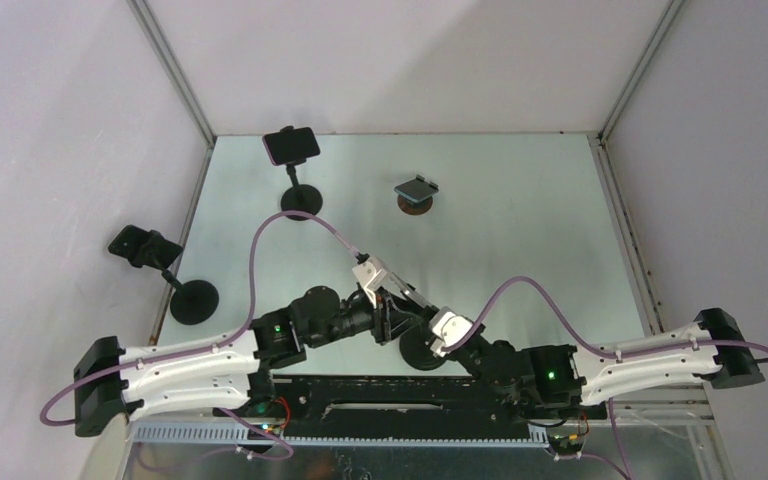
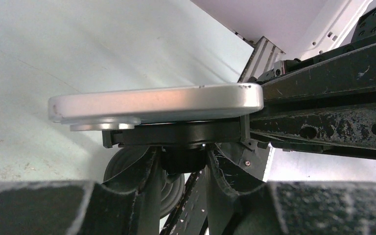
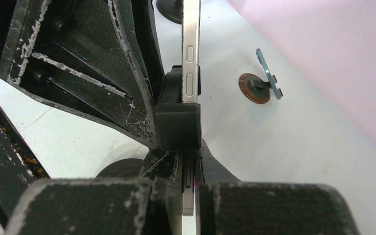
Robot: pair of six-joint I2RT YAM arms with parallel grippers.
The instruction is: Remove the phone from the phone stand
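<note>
Broadly, the pale counter carries everything, and the left arm and right arm reach in from its near edge at an angle to each other, so each tool sits right in front of the other's tips

Between them is the phone stand. Its round base is on the counter below both tools, and its black clamp is just ahead of the left tool. The silver-edged phone sits in that clamp, edge-on to both wrist cameras

The left tool's fingers flank the stand's neck right behind the clamp. I cannot tell whether they press on it or stand slightly off it

The right tool is pressed together on the phone's near end, pinching the slim edge between its fingers. The rest of the phone runs straight out beyond its tips, through the clamp

Well beyond the left tool and off to its left are a far stand and a side stand, each holding a dark device. Beyond the right tool's tips, to its right, is a small stand with a brown disc foot and a tilted plate

Two side buttons show on the phone's edge, at and just past the clamp
</note>
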